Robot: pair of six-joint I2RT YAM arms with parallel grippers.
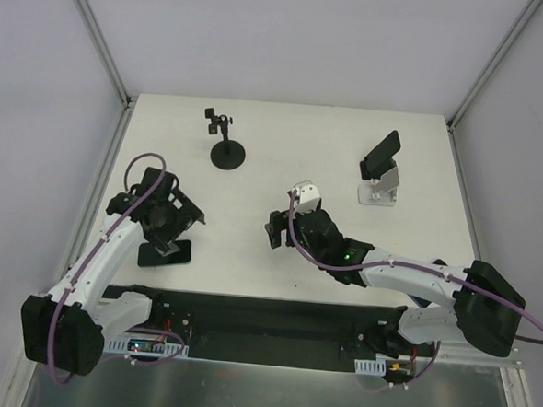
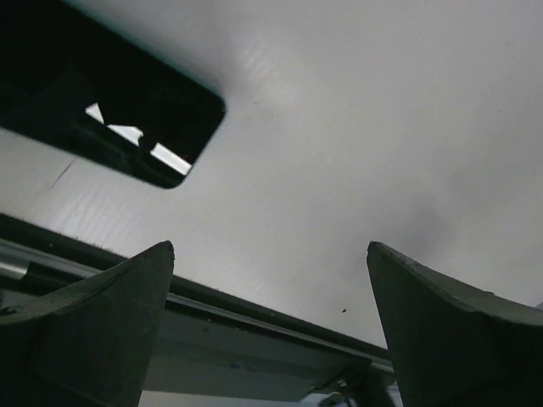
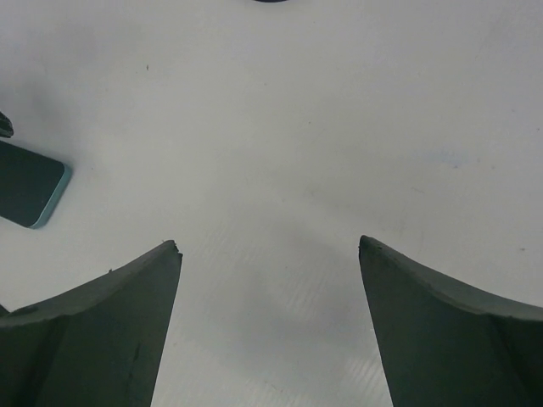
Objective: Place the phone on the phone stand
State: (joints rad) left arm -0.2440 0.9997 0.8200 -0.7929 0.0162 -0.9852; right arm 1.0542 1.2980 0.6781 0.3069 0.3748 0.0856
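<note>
From above, the phone point(image 1: 164, 252) lies flat on the bench point(image 1: 285, 131), right by the left tool point(image 1: 180, 226) on its near side and well apart from the right tool point(image 1: 274, 230).

At the left wrist, the left tool point(image 2: 270, 248) gapes wide and empty. The phone point(image 2: 110, 114) sits ahead and leftward, a dark, glossy slab with a rounded corner.

At the right wrist, the right tool point(image 3: 268, 243) also stands wide and holds nothing. The phone point(image 3: 30, 193) shows far left, dark with a teal edge.
</note>
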